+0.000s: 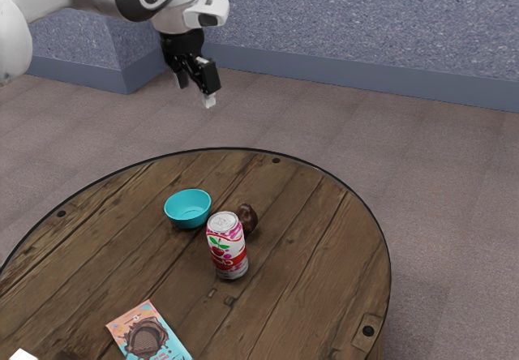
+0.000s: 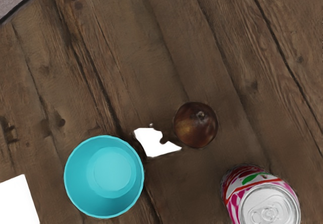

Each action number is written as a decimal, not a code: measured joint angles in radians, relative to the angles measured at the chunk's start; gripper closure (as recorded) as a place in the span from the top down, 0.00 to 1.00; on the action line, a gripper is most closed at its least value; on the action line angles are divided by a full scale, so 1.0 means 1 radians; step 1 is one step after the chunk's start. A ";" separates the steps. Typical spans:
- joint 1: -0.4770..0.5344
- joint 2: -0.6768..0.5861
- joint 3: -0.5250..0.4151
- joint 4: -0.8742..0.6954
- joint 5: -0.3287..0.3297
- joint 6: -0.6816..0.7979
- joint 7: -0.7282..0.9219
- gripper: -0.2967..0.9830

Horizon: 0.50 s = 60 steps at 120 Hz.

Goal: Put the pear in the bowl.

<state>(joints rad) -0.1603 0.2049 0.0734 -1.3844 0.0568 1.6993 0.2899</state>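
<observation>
"Where's the pear [image 2: 196, 124]?"

"On the bench [image 1: 300, 242], dark brown and round, near the bowl [image 2: 104, 176] but outside it."

"Anything crowding it?"

"A drink can [image 1: 226, 246] stands upright close by, on another side of the pear than the bowl. In the exterior view it covers part of the pear. Seen from above, there's a gap between them."

"And towards the bowl?"

"A jagged white patch [image 2: 155, 142] lies between the two; I can't tell what it is."

"What about the claw [image 1: 195, 92]?"

"Wide, its fingers apart, up in the air beyond the bench's edge in the exterior view."

"Anything farther out?"

"A pink and blue packet [image 1: 147, 334], lying flat, well apart from the pear."
</observation>
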 joint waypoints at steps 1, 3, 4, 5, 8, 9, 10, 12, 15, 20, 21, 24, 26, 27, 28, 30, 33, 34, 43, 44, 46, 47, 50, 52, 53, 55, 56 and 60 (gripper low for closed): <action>-0.001 0.002 0.000 0.000 0.001 0.001 0.005 0.77; -0.002 0.007 0.001 0.000 0.003 0.004 0.016 0.77; -0.002 0.009 0.001 0.000 0.003 0.005 0.021 0.77; -0.002 0.010 0.001 0.000 0.004 0.006 0.026 0.77; -0.003 0.015 0.001 0.000 0.005 0.009 0.041 0.77; -0.003 0.020 0.000 0.000 0.006 0.010 0.046 0.77; -0.004 0.024 0.000 0.000 0.006 0.011 0.051 0.77; -0.005 0.032 -0.001 -0.001 0.007 0.013 0.060 0.77; -0.012 0.045 -0.003 -0.005 0.007 0.016 0.074 0.77; -0.021 0.076 -0.004 -0.014 0.007 0.019 0.095 0.77; -0.022 0.084 -0.005 -0.019 0.007 0.020 0.099 0.77; -0.024 0.107 -0.005 -0.029 0.005 0.021 0.111 0.77; -0.028 0.120 -0.005 -0.035 0.005 0.023 0.118 0.77; -0.030 0.126 -0.005 -0.038 0.004 0.023 0.122 0.77; -0.033 0.131 -0.005 -0.041 0.004 0.024 0.126 0.77; -0.041 0.141 -0.005 -0.048 0.001 0.025 0.133 0.77; -0.054 0.151 -0.006 -0.058 -0.013 0.026 0.141 0.77; -0.058 0.154 -0.006 -0.062 -0.018 0.026 0.144 0.77; -0.070 0.169 -0.004 -0.097 -0.072 0.033 0.144 0.77; -0.069 0.170 -0.004 -0.100 -0.076 0.035 0.143 0.77; -0.069 0.171 -0.003 -0.109 -0.084 0.040 0.140 0.77; -0.068 0.172 -0.002 -0.114 -0.088 0.042 0.138 0.77; -0.066 0.177 0.000 -0.123 -0.099 0.051 0.132 0.77; -0.064 0.183 0.001 -0.127 -0.106 0.057 0.127 0.77; -0.064 0.187 0.003 -0.129 -0.110 0.061 0.124 0.77; -0.063 0.195 0.007 -0.132 -0.118 0.069 0.118 0.77; -0.062 0.198 0.009 -0.133 -0.122 0.073 0.116 0.77; -0.060 0.211 0.013 -0.141 -0.136 0.088 0.104 0.77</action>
<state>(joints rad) -0.2204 0.4156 0.0867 -1.5251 -0.0790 1.7877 0.3936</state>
